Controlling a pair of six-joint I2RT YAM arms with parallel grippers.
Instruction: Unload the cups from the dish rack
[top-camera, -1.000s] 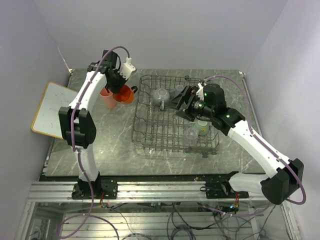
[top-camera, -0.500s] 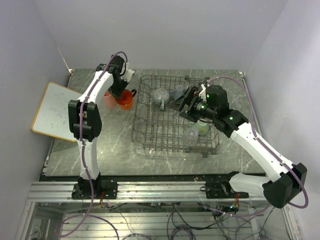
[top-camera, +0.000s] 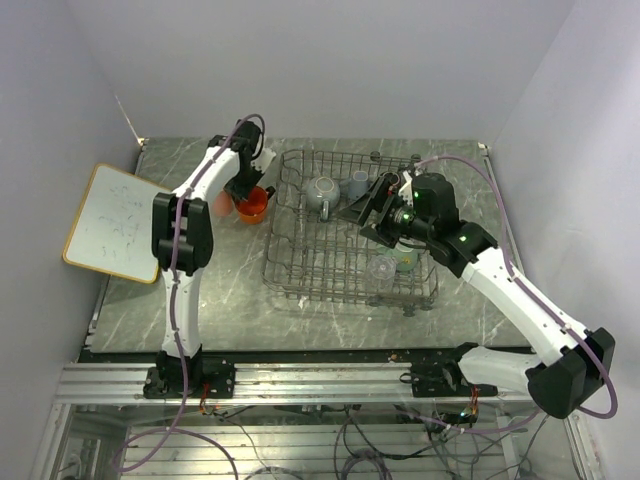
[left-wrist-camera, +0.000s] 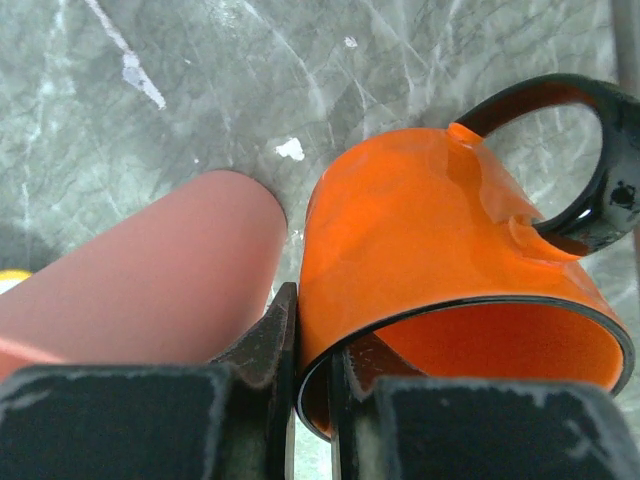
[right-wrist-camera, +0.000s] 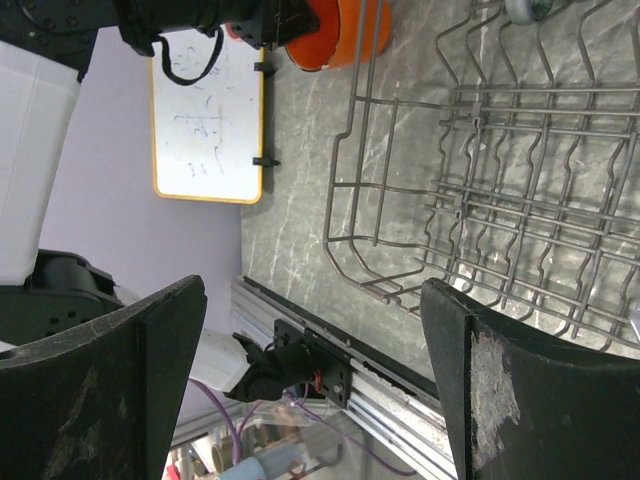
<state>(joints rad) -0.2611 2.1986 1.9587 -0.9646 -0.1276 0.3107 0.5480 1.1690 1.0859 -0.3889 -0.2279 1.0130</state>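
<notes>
My left gripper (top-camera: 244, 192) is shut on the rim of the orange mug (top-camera: 252, 206), one finger inside and one outside (left-wrist-camera: 312, 400). The mug (left-wrist-camera: 440, 230) has a black handle and is just above or on the table, touching the pink tumbler (left-wrist-camera: 150, 280) (top-camera: 221, 203). The dish rack (top-camera: 320, 250) stands mid-table. In it are two grey mugs (top-camera: 322, 190) (top-camera: 358, 183), a clear glass (top-camera: 382, 267) and a mint-green mug (top-camera: 405, 260). My right gripper (top-camera: 365, 212) hangs open over the rack with nothing between its fingers (right-wrist-camera: 312, 290).
A white board with a wooden frame (top-camera: 110, 222) overhangs the table's left edge. The back wall is close behind the rack and the left arm. An aluminium rail (top-camera: 320, 380) runs along the near edge.
My left arm has swung and lowered the orange mug beside the pink tumbler. The right gripper has shifted a little to the right over the rack and stays open.
</notes>
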